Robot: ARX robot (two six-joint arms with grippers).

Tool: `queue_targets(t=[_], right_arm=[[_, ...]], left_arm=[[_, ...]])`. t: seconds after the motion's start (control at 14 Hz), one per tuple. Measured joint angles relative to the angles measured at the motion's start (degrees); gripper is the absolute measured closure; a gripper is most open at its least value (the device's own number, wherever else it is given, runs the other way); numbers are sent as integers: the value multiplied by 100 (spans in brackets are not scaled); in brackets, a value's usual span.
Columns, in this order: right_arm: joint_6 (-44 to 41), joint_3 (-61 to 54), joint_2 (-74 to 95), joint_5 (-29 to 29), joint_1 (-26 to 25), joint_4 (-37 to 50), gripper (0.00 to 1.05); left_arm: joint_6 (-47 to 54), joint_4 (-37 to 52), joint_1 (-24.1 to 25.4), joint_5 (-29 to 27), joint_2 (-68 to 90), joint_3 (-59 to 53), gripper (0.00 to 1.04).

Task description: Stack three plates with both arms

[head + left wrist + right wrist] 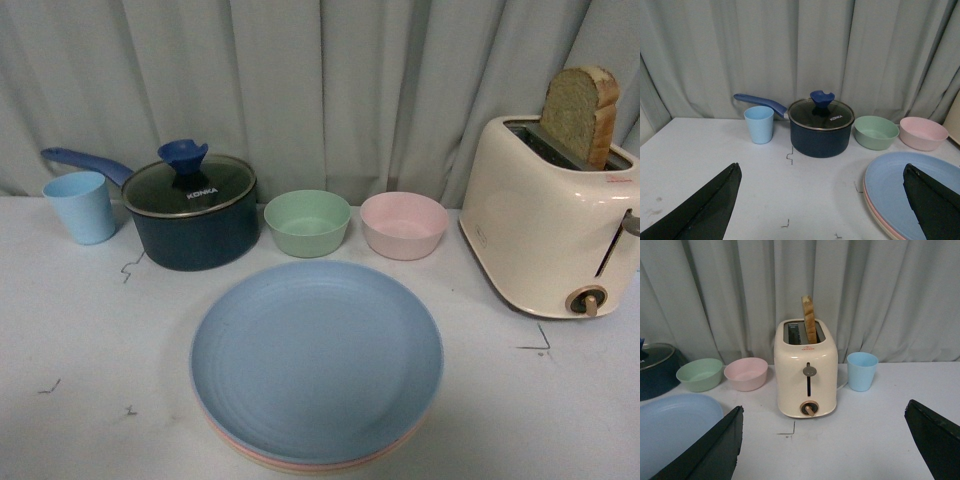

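The three plates lie in one stack at the table's front centre. The light blue plate is on top, and thin pink and cream rims show beneath it. Neither arm appears in the front view. In the left wrist view my left gripper is open and empty above the bare table, with the stack beside one finger. My right gripper is also open and empty, facing the toaster, and the blue plate lies past one finger.
Behind the stack stand a light blue cup, a dark blue lidded pot, a green bowl and a pink bowl. At the right is a cream toaster holding bread. Another blue cup stands beyond it.
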Motion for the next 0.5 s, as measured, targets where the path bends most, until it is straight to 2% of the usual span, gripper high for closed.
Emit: queue_targets(t=[0.5], right_arm=[[0,0,0,0,0,0,6]], left_arm=[[0,0,0,0,0,0,7]])
